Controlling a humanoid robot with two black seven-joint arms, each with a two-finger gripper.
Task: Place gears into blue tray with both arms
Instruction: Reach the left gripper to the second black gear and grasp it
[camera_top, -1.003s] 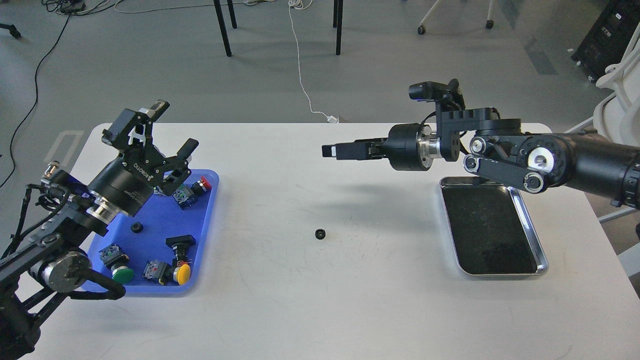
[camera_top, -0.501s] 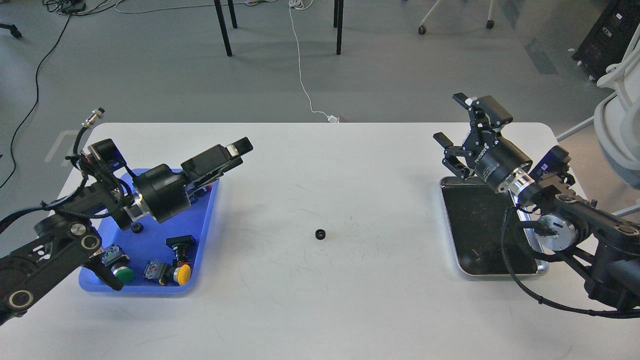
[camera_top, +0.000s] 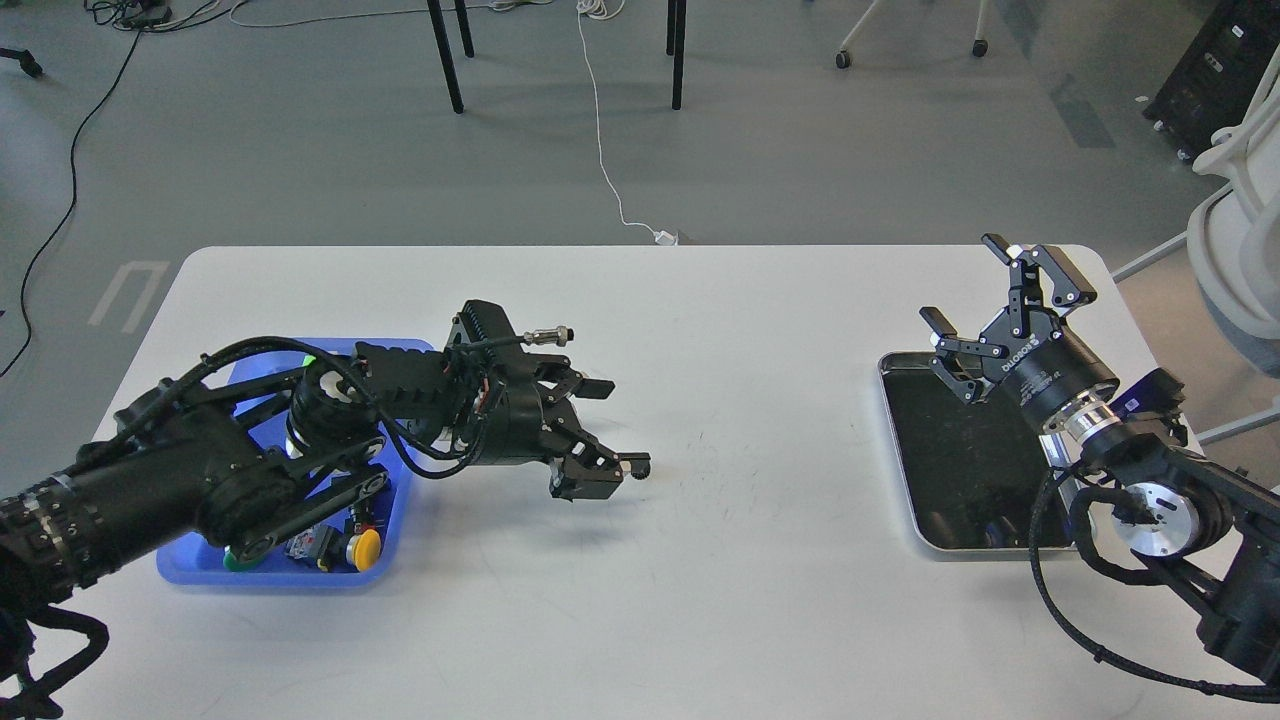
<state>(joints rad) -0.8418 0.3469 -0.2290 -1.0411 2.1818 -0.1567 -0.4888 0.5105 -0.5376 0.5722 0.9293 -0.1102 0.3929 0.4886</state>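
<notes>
While the left gripper (camera_top: 610, 425) reaches with fingers apart, the gear (camera_top: 641, 466) sits by its lower fingertip, right of the blue tray (camera_top: 400, 500). Over the black tray (camera_top: 975, 450), the right gripper (camera_top: 985, 285) hangs wide open.

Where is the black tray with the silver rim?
The black tray lies, in head view, on the table's right side, beside the open right hand, opposite the blue tray.

Blue tray (camera_top: 405, 478) at table's left, largely hidden, small black gear (camera_top: 641, 465) on table centre
</notes>
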